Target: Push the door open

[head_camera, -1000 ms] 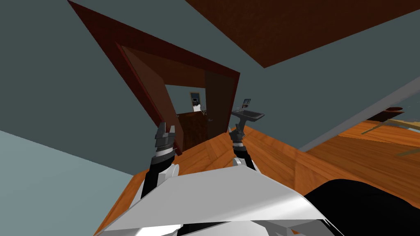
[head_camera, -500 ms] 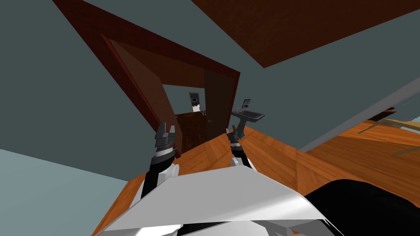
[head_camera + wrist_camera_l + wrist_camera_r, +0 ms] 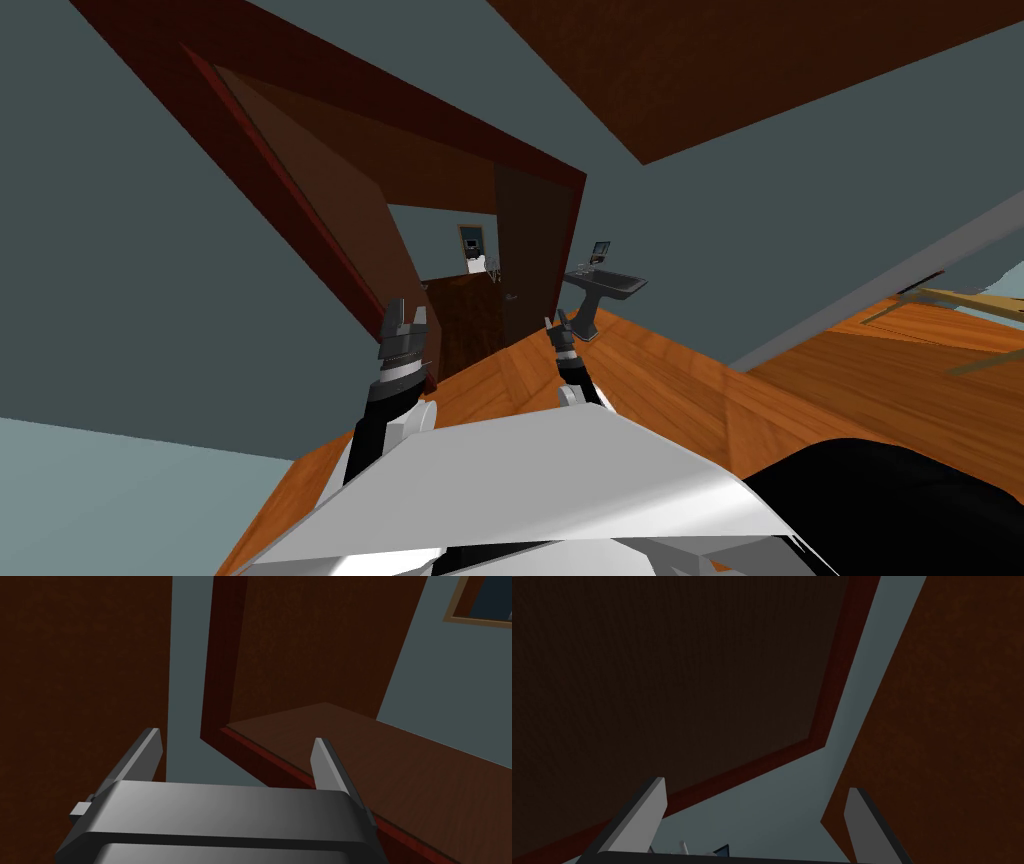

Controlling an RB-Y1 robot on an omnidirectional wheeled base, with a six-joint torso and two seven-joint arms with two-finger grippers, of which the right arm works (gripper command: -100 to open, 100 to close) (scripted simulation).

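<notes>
Grey-green wall (image 3: 120,250) fills the left, and a dark red frame (image 3: 170,25) cuts slanting across it around an open doorway. Along the opening's left side runs a brown panel (image 3: 330,200). Just below that panel's lower end is the left gripper (image 3: 408,318), touching nothing; its wrist view shows the two fingers (image 3: 150,751) spread about a third of the picture apart, with nothing between them. Through the gap, a small framed picture (image 3: 472,240) hangs on the far wall above a dark wood floor. On the opening's right side stands the door (image 3: 530,240), a darker brown leaf with a small handle, swung back with its broad face showing. Near its foot the right gripper (image 3: 560,325) hangs clear of it, fingers (image 3: 654,801) likewise parted and empty. Right again, a dark pedestal sink (image 3: 605,283) stands by the wall on the orange wood floor (image 3: 700,380).
</notes>
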